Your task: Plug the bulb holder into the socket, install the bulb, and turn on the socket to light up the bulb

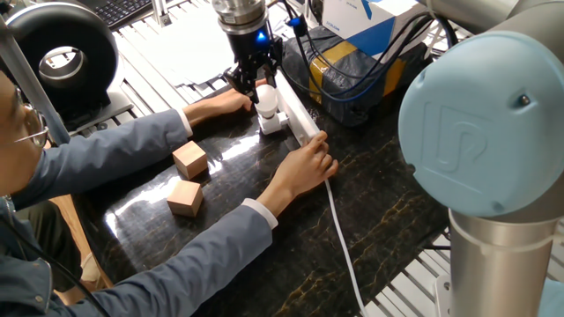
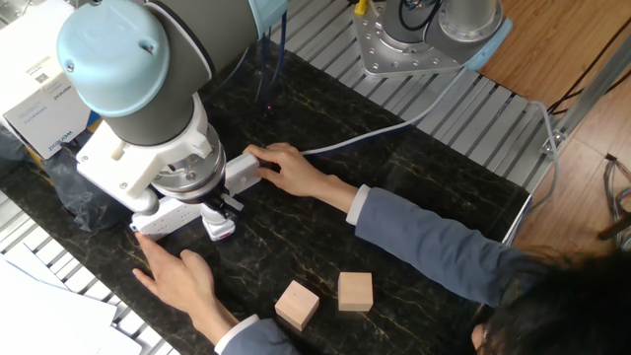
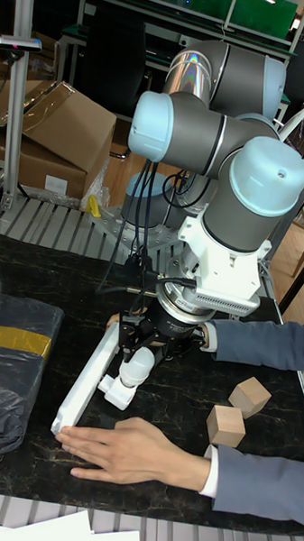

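The white socket (image 1: 300, 119) lies on the dark table, with a person's hand (image 1: 308, 163) holding its near end and another hand (image 1: 214, 107) resting by its far end. The white bulb holder (image 1: 271, 122) is plugged into the socket's side. In it the white bulb (image 1: 265, 99) stands upright. My gripper (image 1: 258, 88) comes straight down, its fingers shut on the bulb. The tall fixed view shows the gripper (image 3: 136, 349), the bulb (image 3: 133, 369), the holder (image 3: 117, 392) and the socket (image 3: 83, 390). From the other side, my arm hides most of the bulb above the holder (image 2: 220, 231).
Two tan wooden blocks (image 1: 189, 159) (image 1: 185, 197) sit between the person's forearms. A dark wrapped box with yellow tape (image 1: 352, 66) and cables stand behind the socket. The socket's white cable (image 1: 344, 246) runs toward the table's front edge.
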You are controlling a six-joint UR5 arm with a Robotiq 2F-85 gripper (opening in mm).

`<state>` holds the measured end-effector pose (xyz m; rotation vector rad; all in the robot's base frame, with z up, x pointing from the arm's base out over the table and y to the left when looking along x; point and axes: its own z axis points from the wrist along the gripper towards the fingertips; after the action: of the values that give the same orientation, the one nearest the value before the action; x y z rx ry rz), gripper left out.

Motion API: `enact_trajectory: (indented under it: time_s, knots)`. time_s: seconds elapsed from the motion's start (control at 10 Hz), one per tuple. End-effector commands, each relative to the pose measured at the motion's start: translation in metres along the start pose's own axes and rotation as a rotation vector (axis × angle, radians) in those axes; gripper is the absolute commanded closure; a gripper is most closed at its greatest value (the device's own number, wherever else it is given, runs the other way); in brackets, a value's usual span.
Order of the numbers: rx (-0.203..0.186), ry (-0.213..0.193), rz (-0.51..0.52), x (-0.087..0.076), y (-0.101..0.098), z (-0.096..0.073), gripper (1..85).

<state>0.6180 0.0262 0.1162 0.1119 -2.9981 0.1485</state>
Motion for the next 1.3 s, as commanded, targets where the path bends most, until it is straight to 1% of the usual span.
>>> enact_trajectory:
  time_s: [0.0,0.4,0.6,0.7,0.8,1.0,1.2]
  knots:
    - [-0.003,-0.001,0.034,0.002,0.000,-0.001,62.0]
    - [0.022,-0.004,0.050,0.002,-0.005,0.001,63.0]
    - [0.023,0.004,0.071,0.006,0.002,-0.001,63.0]
    - [0.017,0.009,0.063,0.007,0.004,0.000,59.7]
    - [0.003,0.008,0.044,0.007,0.007,0.000,51.3]
    - [0.023,0.007,0.025,0.007,0.001,-0.001,45.7]
    - [0.041,0.007,0.014,0.008,-0.004,-0.002,43.0]
